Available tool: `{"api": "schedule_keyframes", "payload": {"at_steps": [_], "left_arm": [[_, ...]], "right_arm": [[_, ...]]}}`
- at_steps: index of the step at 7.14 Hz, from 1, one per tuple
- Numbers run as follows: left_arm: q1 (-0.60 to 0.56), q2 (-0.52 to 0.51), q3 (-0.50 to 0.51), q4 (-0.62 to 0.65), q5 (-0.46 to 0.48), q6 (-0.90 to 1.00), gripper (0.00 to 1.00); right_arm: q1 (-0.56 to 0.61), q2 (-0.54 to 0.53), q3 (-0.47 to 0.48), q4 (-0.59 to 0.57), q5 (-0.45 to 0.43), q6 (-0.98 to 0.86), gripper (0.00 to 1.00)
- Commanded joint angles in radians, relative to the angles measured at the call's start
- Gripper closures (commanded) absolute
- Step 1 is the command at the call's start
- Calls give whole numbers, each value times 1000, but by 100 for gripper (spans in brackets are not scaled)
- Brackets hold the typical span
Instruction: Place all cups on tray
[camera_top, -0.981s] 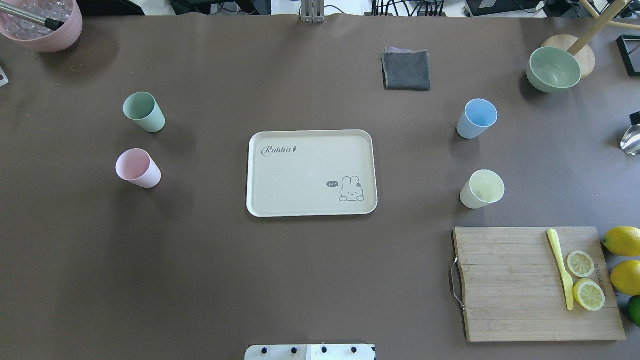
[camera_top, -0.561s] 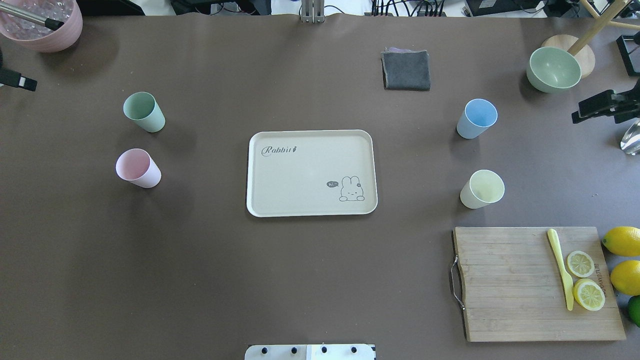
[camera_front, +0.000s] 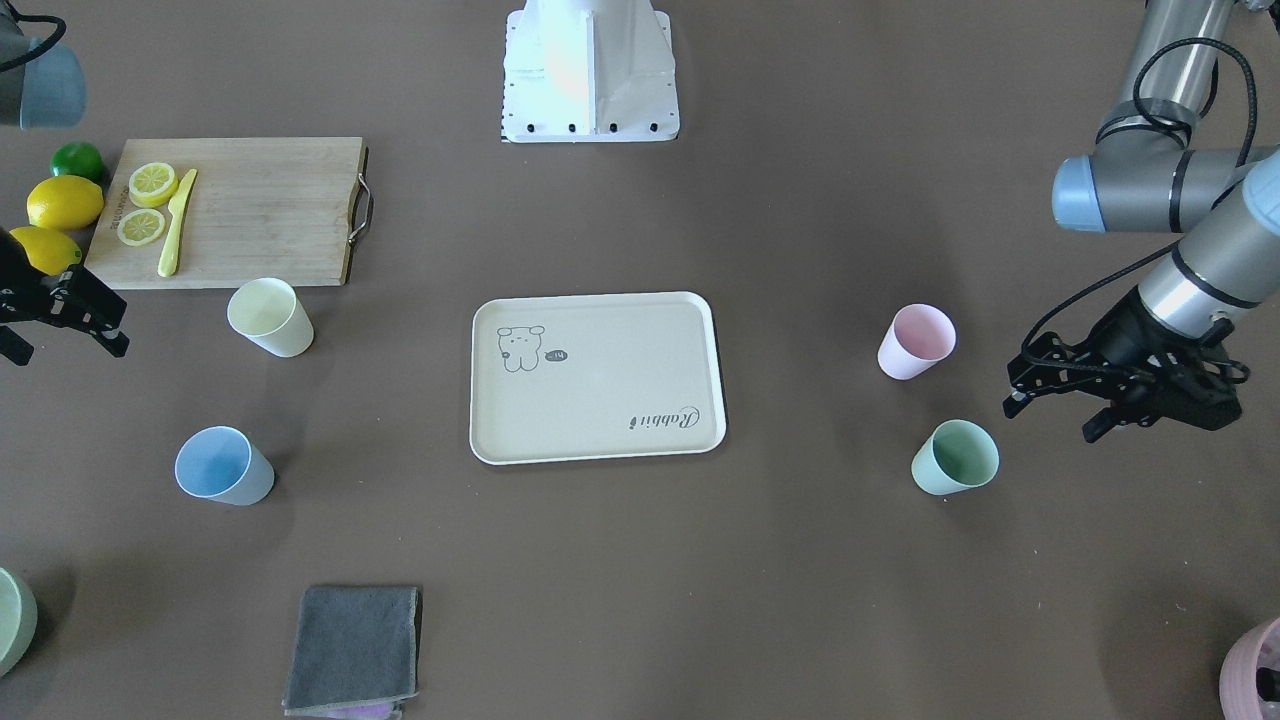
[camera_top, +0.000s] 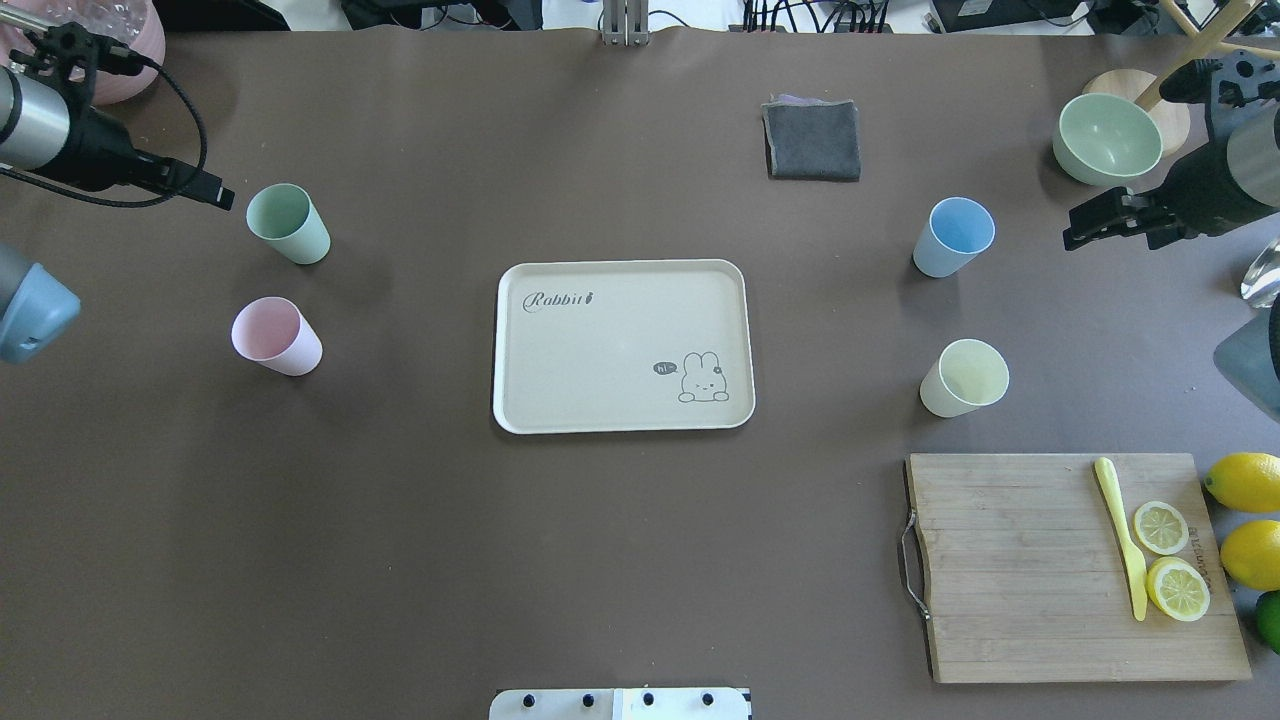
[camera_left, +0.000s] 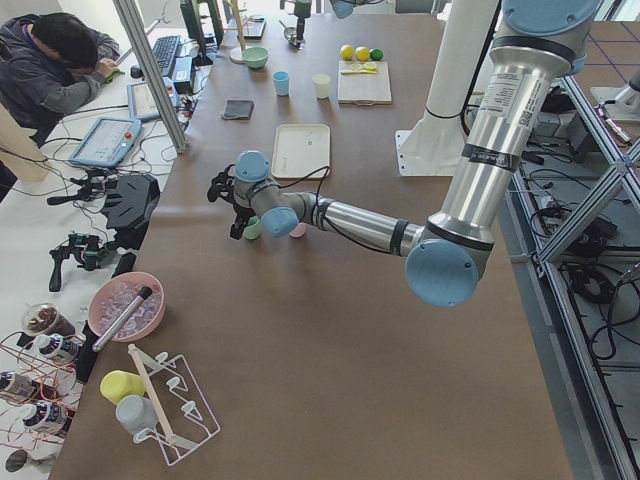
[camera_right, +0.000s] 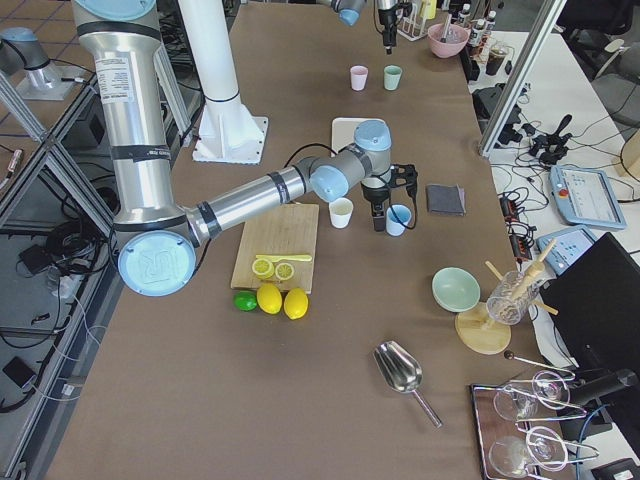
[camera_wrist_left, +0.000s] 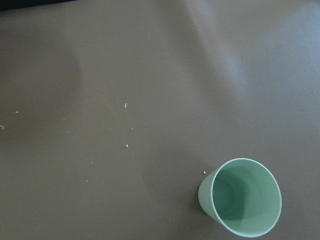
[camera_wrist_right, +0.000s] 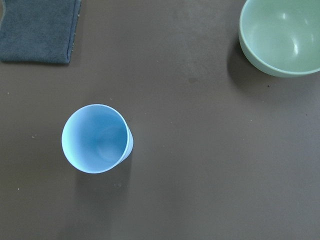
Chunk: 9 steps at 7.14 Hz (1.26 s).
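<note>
Matte brown table (camera_top: 400, 550), lightly creased, with a few pale crumbs in the left wrist view; around it a lab of aluminium frame posts, cables, desks with keyboards and tablet-like pendants, and a seated person (camera_left: 55, 60) at a desk along the far side. At the table's middle, the cream tray (camera_top: 600, 345), flat and bare, marked "Rabbit" in script at one corner, with a cartoon rabbit and a "hi~" bubble at the opposite one. On the robot's left, well apart from the tray, the green cup (camera_top: 288, 222) and pink cup (camera_top: 276, 336), both upright on the table; on its right, likewise off the tray, the blue cup (camera_top: 953, 236) and yellow cup (camera_top: 963, 377). Left gripper (camera_front: 1050, 418) just beside the green cup on the side away from the tray, jaws spread with nothing between them. Right gripper (camera_top: 1085, 222) near the blue cup, also on the outer side, jaws likewise apart and empty. Elsewhere: wooden cutting board (camera_top: 1010, 570) carrying a yellow knife (camera_top: 1125, 540) and two lemon slices (camera_top: 1160, 527), with lettering along its edge too small to read; whole lemons (camera_top: 1245, 482) and a lime (camera_top: 1270, 620) just beside it; folded grey cloth (camera_top: 812, 140); green bowl (camera_top: 1105, 140); pink bowl (camera_left: 125, 305) at the far left corner
</note>
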Motion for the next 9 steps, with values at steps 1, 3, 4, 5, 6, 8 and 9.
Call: {"api": "schedule_keyframes", "payload": {"at_steps": [1, 3, 4, 5, 6, 8, 9], "left_arm": [[40, -21, 41, -1, 32, -7, 30], [45, -90, 102, 2, 47, -7, 41], [45, -109, 131, 0, 47, -7, 45], [48, -112, 144, 0, 47, -7, 48], [54, -115, 150, 0, 47, -7, 57], [62, -110, 141, -1, 47, -5, 100], [62, -118, 120, 2, 41, -13, 100]], "right_arm": [[-23, 18, -17, -1, -15, 1, 0], [-24, 24, -22, -1, -16, 1, 0], [-24, 26, -34, 0, -18, 1, 0], [-30, 26, -40, 0, -33, 0, 0], [-36, 26, -42, 0, -42, 1, 0], [-41, 24, -43, 0, -43, 1, 1], [-44, 26, -59, 2, -44, -10, 2]]}}
